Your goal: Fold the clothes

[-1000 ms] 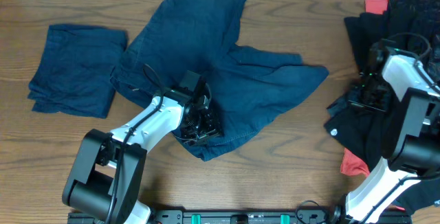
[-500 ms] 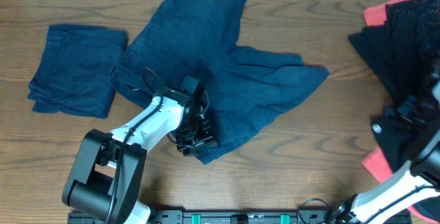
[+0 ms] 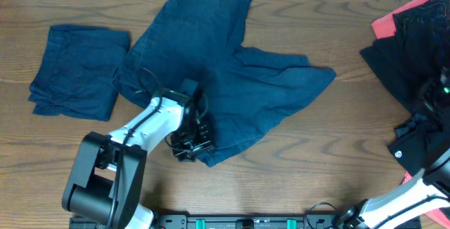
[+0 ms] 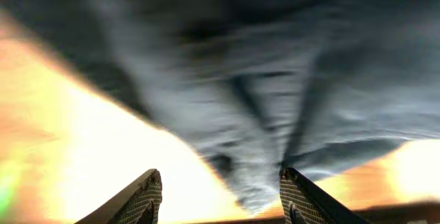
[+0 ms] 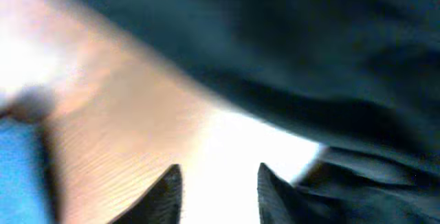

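Observation:
A dark navy garment (image 3: 232, 74) lies spread and rumpled across the middle of the table. My left gripper (image 3: 188, 143) hovers at its near corner. In the left wrist view the fingers (image 4: 220, 200) are open, with the cloth's corner (image 4: 261, 128) just ahead and between them, not gripped. A folded navy piece (image 3: 77, 67) lies at the left. A pile of black clothes (image 3: 415, 46) with a coral-red one (image 3: 387, 24) sits at the far right. My right arm (image 3: 439, 95) is at the right edge. Its fingers (image 5: 216, 189) are open over bare wood beside black cloth (image 5: 309, 59).
A black piece with a small white logo (image 3: 415, 141) lies at the right near edge. The wooden table (image 3: 309, 159) shows bare between the navy garment and the black pile. A white wall strip runs along the far edge.
My left gripper slid left and toward the near edge, off the cloth to its corner. My right arm swung away to the right edge, and the black pile shifted right.

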Available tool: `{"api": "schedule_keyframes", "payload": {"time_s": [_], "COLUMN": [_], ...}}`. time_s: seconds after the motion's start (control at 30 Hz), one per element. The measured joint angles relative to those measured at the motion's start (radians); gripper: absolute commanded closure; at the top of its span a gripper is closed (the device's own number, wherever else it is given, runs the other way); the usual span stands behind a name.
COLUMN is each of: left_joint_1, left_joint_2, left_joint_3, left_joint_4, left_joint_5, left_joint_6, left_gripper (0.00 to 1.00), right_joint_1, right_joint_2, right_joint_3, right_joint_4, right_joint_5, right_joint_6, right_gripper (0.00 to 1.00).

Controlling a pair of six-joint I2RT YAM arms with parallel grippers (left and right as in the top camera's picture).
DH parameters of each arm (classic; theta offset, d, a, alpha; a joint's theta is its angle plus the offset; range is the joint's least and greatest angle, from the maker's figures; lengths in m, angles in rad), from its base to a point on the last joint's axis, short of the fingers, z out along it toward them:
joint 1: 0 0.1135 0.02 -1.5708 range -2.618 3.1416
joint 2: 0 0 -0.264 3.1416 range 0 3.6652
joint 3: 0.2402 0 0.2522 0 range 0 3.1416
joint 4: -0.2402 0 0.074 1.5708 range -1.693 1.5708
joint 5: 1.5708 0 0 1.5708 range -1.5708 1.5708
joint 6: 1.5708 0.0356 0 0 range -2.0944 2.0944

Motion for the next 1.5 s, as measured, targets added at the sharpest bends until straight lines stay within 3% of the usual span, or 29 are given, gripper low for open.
{"api": "schedule_keyframes", "payload": {"time_s": [0.07,0.17,0.47,0.83,1.07,1.17,1.2,1.23,1.27,1.5], "left_joint_1": [0.025,0.067,0.096,0.096,0.096,0.096,0.096,0.096,0.096,0.096], "left_joint_2": [0.000,0.000,0.000,0.000,0.000,0.000,0.000,0.000,0.000,0.000], "left_joint_3": [0.000,0.000,0.000,0.000,0.000,0.000,0.000,0.000,0.000,0.000], "left_joint_4": [-0.032,-0.067,-0.066,-0.049,-0.048,-0.048,-0.048,-0.048,-0.048,-0.048], "left_joint_5": [-0.028,-0.071,-0.105,-0.111,-0.112,-0.112,-0.112,-0.112,-0.113,-0.119], "left_joint_6": [0.000,0.000,0.000,0.001,0.003,0.003,0.003,0.003,0.003,0.003], "left_gripper": [0.44,0.44,0.44,0.44,0.44,0.44,0.44,0.44,0.44,0.44], "right_joint_1": [0.059,0.142,0.317,0.435,0.494,0.494,0.493,0.494,0.494,0.492], "right_joint_2": [-0.025,-0.048,-0.049,-0.051,-0.051,-0.051,-0.051,-0.051,-0.051,-0.055], "right_joint_3": [0.006,0.009,-0.116,-0.373,-0.402,-0.403,-0.403,-0.403,-0.403,-0.403], "right_joint_4": [0.000,-0.001,0.061,0.501,0.632,0.682,0.695,0.709,0.719,0.729], "right_joint_5": [-0.043,-0.083,-0.116,-0.159,-0.187,-0.189,-0.189,-0.189,-0.189,-0.191], "right_joint_6": [-0.037,-0.085,-0.103,0.117,0.201,0.240,0.256,0.273,0.287,0.355], "right_gripper": [0.28,0.24,0.25,0.27,0.31,0.50,0.62,0.85,0.99,0.99]}}
